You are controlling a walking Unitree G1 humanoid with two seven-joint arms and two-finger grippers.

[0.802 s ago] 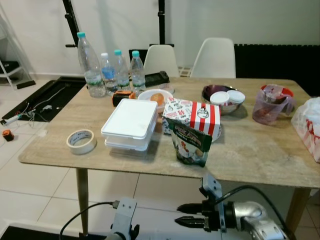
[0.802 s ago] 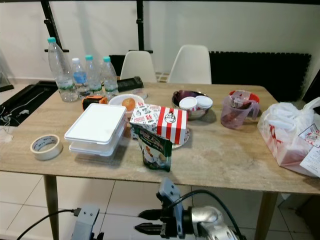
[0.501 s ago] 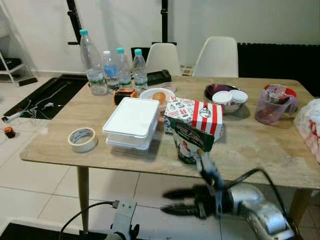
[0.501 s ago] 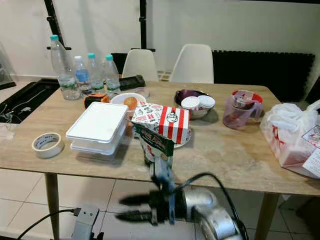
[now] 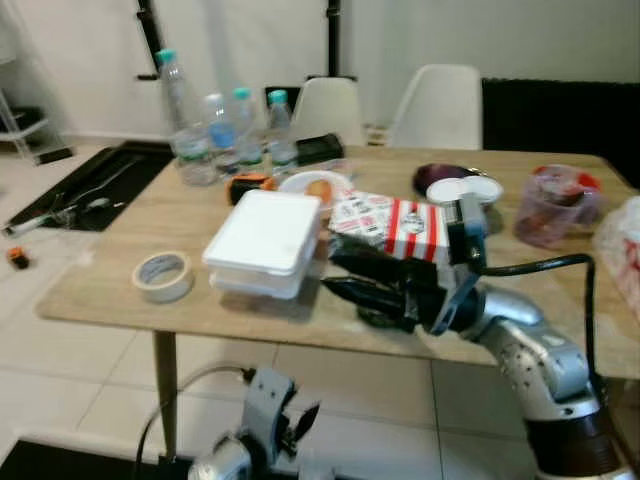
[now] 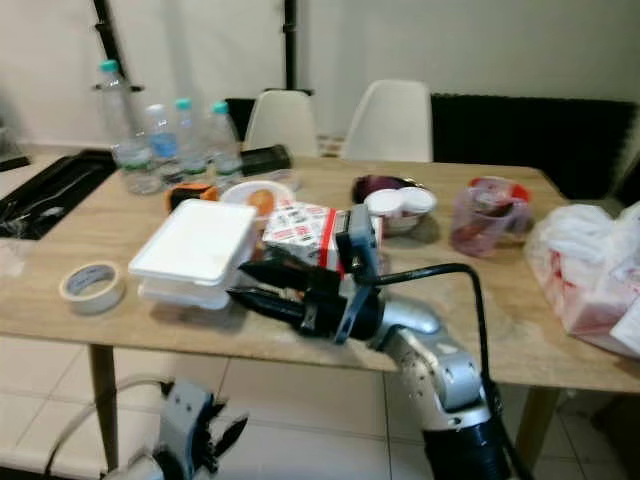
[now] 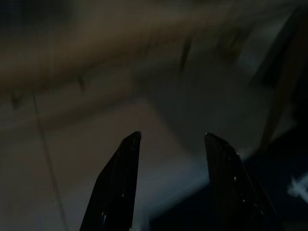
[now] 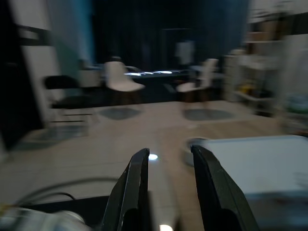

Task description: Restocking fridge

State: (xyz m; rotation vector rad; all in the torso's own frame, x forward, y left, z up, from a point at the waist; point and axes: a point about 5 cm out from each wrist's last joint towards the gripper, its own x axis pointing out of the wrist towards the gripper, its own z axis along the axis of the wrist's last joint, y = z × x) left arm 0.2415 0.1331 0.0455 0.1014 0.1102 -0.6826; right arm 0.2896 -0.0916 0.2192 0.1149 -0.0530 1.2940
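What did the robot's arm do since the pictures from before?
The right gripper rose from about tabletop height to well above the tabletop, open, pointing toward the white boxes, in front of the green pouch. It holds nothing. The left gripper also rose but is still low. Bottles and tape roll stayed put.

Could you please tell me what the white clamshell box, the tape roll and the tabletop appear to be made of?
The white clamshell box looks like smooth plastic: thin, with translucent sides. The tape roll appears to be cream paper masking tape, dull and uncoated. The tabletop shows pale wood grain with a low sheen, though whether solid wood or laminate cannot be told.
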